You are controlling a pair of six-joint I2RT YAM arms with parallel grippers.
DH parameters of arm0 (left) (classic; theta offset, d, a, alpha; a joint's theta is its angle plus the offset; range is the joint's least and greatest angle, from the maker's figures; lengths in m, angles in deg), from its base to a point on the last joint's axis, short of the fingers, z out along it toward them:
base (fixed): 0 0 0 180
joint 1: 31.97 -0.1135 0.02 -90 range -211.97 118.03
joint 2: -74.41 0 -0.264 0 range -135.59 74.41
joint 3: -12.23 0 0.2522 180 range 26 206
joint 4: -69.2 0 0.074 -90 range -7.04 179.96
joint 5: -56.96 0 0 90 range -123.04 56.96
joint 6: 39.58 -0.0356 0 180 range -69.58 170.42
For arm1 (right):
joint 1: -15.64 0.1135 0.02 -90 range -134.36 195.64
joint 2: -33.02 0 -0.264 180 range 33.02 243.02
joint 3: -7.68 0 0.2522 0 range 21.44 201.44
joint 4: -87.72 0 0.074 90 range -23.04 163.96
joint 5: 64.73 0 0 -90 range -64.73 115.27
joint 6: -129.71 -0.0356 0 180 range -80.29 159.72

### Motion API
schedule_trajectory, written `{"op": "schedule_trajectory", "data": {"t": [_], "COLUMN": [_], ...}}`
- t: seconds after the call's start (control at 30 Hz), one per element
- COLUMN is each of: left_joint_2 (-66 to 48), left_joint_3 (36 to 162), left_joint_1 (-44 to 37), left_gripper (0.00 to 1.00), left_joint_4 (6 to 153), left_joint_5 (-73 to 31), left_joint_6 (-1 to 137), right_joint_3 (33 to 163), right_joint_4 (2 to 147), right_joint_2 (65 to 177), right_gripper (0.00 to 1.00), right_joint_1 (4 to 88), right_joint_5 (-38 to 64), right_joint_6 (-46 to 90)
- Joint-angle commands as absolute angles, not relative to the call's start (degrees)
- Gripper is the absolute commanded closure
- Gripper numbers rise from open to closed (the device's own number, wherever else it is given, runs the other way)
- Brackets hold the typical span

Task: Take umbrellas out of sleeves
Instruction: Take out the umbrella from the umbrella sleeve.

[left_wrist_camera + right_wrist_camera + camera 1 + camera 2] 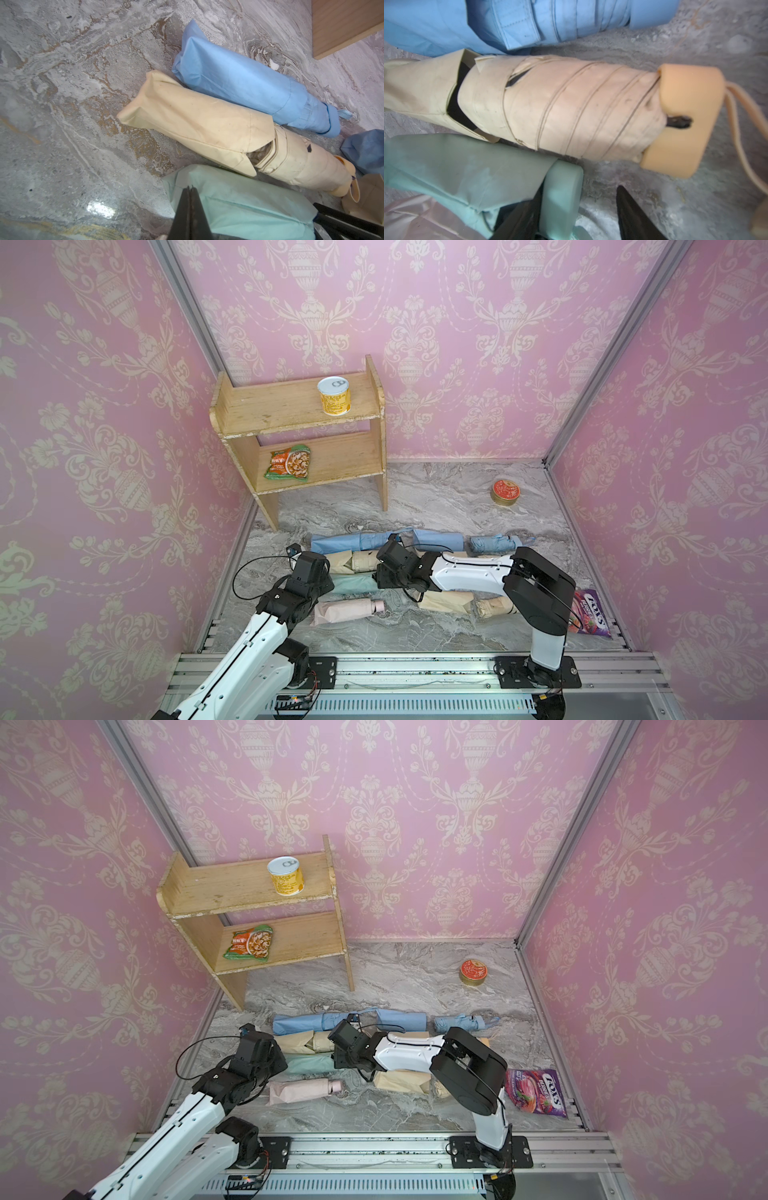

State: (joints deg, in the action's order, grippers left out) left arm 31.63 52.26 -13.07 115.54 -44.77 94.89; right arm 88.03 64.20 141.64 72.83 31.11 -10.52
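Note:
A mint sleeve [239,207] lies on the marble floor with its mint umbrella inside; only the stubby mint handle [562,197] sticks out. My left gripper [190,188] is shut, its tips resting on the sleeve near its closed end, and I see no fabric between them. My right gripper [579,188] is open and straddles the mint handle, one finger against it. Beside it a beige umbrella [571,108] pokes halfway out of its beige sleeve [197,124]. In both top views the arms cover only the ends of the mint sleeve [353,584].
A sleeved blue umbrella [349,541], a blue sleeve [438,540] and a bare blue umbrella [494,543] lie in the far row. A pink umbrella [345,611] and beige pieces [446,601] lie nearer. Also present: wooden shelf [299,427], red tin [505,492], candy bag [590,614].

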Motion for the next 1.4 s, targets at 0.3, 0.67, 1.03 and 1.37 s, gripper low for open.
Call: {"op": "schedule_trajectory", "data": {"t": [0.3,0.67,1.03,1.37], "left_joint_2": [31.5,26.9,28.5,31.0], "left_joint_3": [50.2,48.5,49.8,49.5], "left_joint_1": [-14.2,-14.7,-15.7,-17.5], "left_gripper": [0.55,0.88,1.00,1.00], "left_joint_4": [116.6,109.2,108.8,111.4], "left_joint_5": [-42.2,-41.4,-44.0,-45.3], "left_joint_6": [95.5,95.3,93.2,92.8], "right_joint_3": [87.8,87.5,87.0,86.5], "right_joint_4": [58.3,58.5,58.0,57.6], "right_joint_2": [144.4,144.3,144.3,143.8], "right_gripper": [0.41,0.41,0.40,0.40], "right_joint_1": [72.6,72.6,72.6,72.4], "right_joint_5": [34.4,34.5,35.6,36.7], "right_joint_6": [-11.0,-11.0,-10.8,-10.7]}}
